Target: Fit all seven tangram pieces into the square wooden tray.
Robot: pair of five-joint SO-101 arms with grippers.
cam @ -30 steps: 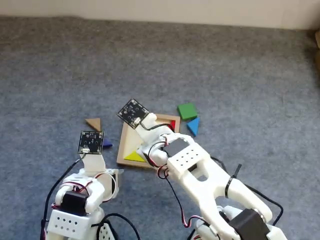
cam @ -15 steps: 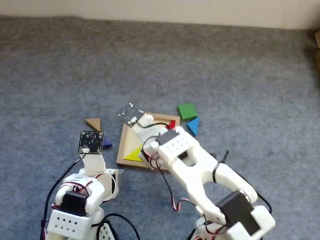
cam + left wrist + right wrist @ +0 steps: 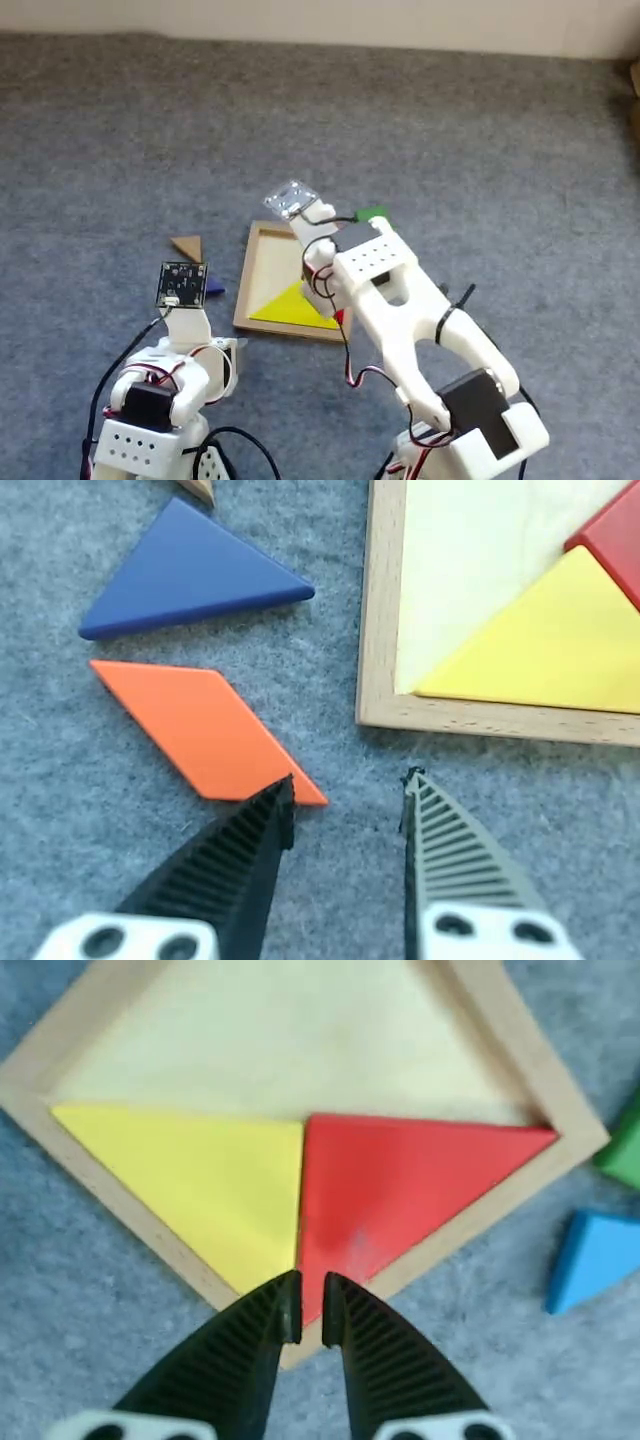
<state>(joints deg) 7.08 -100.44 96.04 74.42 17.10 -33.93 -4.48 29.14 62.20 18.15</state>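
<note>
While the right gripper [image 3: 310, 1325] hangs nearly closed and empty over the wooden tray's [image 3: 110, 1188] rim, a yellow triangle [image 3: 200, 1180] and a red triangle [image 3: 400, 1180] lie flush inside it, filling half. The left gripper [image 3: 345, 800] hovers open over the carpet [image 3: 60, 810], beside an orange parallelogram [image 3: 200, 730] and a dark blue triangle [image 3: 190, 575].

Grey short-pile carpet [image 3: 480, 150] covers the work surface edge to edge. Pale wall strip [image 3: 350, 20] runs along the 12 o'clock edge of the high view. Brown sliver of something [image 3: 636, 82] at 2 o'clock, can't tell what.
</note>
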